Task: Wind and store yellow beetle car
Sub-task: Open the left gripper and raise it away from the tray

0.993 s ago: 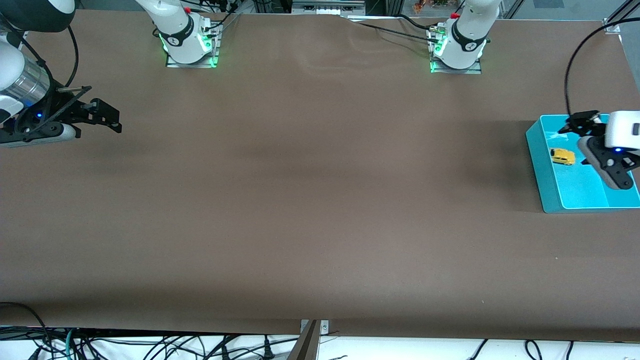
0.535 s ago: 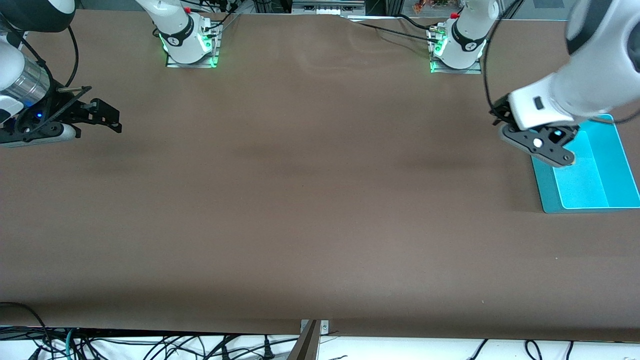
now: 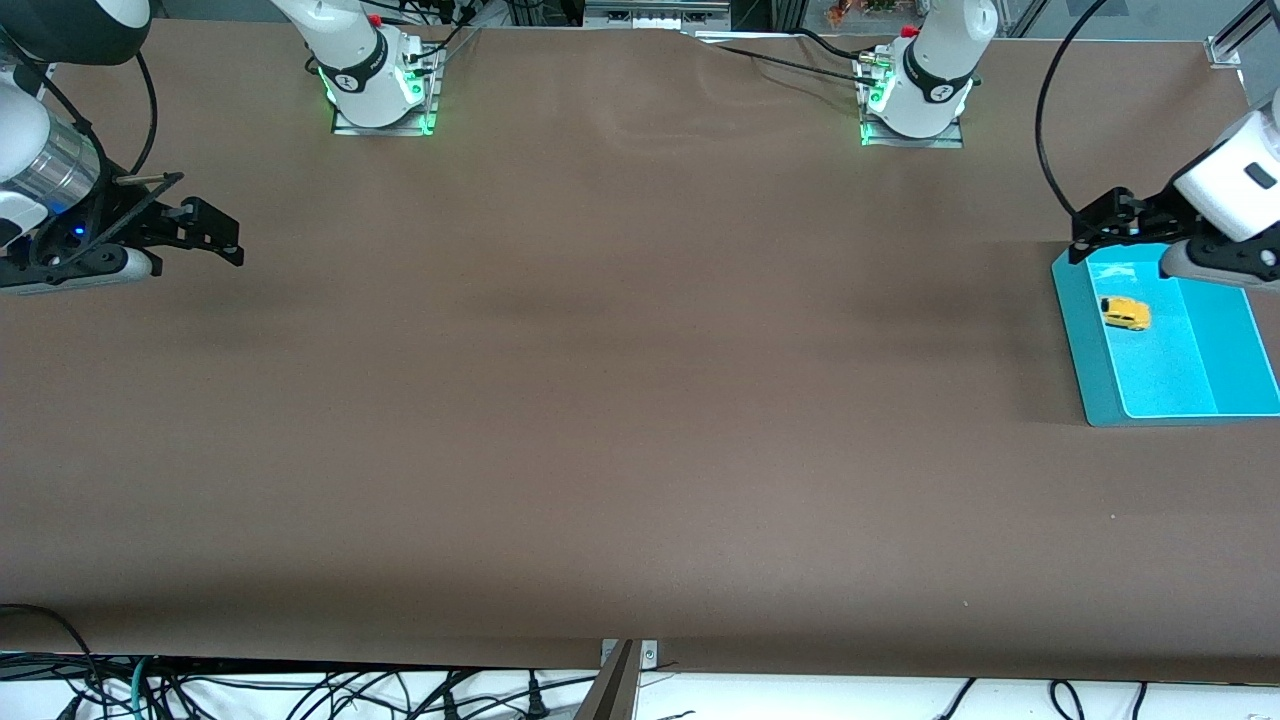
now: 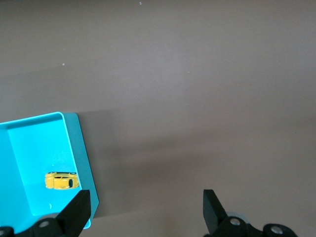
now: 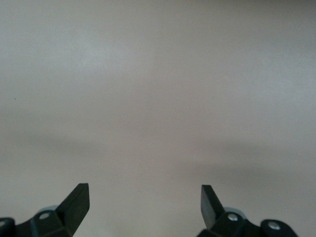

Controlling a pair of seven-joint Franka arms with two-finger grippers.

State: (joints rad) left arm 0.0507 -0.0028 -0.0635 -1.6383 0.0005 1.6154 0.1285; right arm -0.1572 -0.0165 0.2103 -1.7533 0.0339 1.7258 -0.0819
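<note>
Sitting in the bin (image 3: 1090, 350) at the counter's left-arm end, the car (image 3: 1125, 313) looks stored, so the left gripper (image 3: 1112, 228) above the bin's corner and the waiting right gripper (image 3: 205, 232) are both released.

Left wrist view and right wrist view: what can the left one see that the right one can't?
Only the left wrist view shows the yellow beetle car lying inside the turquoise tray, with the open left gripper above the tray's edge. Only the right wrist view shows the open right gripper, holding nothing, over plain table. Both show the brown table and two black fingertips spread wide apart.
</note>
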